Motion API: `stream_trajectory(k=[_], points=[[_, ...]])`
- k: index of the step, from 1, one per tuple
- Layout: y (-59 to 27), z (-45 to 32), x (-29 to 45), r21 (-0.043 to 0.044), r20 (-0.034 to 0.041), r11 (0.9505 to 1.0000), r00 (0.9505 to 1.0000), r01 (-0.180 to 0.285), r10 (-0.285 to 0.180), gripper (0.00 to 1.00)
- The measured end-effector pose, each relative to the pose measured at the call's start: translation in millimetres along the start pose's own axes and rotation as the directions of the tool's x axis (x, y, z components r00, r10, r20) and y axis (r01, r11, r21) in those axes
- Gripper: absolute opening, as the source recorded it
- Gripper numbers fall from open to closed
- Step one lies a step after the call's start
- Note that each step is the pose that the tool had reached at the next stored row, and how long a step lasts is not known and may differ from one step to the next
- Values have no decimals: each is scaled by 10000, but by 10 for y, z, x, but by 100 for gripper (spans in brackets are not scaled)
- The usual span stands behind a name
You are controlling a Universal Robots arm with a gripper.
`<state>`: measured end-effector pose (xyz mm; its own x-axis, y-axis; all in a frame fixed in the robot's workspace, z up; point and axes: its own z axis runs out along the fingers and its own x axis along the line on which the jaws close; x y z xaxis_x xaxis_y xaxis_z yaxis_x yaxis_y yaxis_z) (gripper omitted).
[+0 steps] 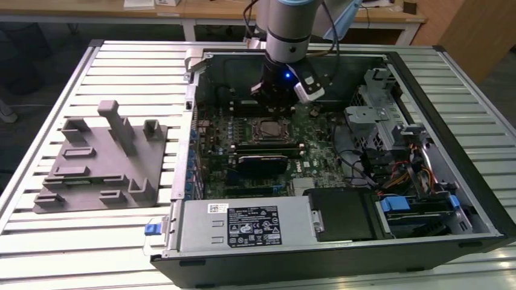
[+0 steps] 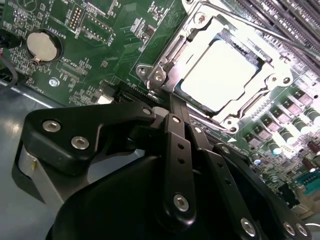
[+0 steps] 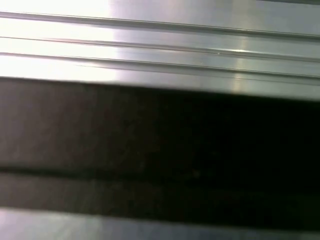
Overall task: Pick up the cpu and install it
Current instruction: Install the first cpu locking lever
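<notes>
The cpu point(image 2: 220, 70), a flat square chip with a pale silver top, lies in the metal-framed socket point(image 2: 165, 65) on the green motherboard in the second wrist view. In that view the black linkages of my gripper point(image 2: 175, 102) converge just beside the socket's edge, the fingers together with nothing between them. The exterior view has the gripper point(image 1: 274, 104) hanging inside the open computer case, just behind the socket point(image 1: 266, 128) near the board's middle.
A grey plastic fixture point(image 1: 101, 160) with upright posts stands on the slatted table at the exterior view's left. Inside the case point(image 1: 451, 151) are a power supply point(image 1: 241, 225), a drive cage point(image 1: 379, 115), loose cables point(image 1: 403, 175) and a black block point(image 1: 262, 163). A coin battery point(image 2: 42, 45) sits on the board.
</notes>
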<state>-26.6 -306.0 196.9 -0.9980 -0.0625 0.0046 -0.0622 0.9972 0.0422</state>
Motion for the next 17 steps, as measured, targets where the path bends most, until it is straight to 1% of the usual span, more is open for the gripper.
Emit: stream_trajectory(k=[1, 9, 11, 14, 17], points=[[0, 6, -1, 17, -3, 10000, 10000, 0, 0, 11], [1, 13, -3, 21, -1, 10000, 10000, -1, 1, 11], [3, -6, -5, 14, 7, 10000, 10000, 0, 0, 11], [4, -53, -3, 20, -1, 10000, 10000, -1, 1, 11], [7, -74, -4, 14, 0, 10000, 10000, 0, 0, 11]])
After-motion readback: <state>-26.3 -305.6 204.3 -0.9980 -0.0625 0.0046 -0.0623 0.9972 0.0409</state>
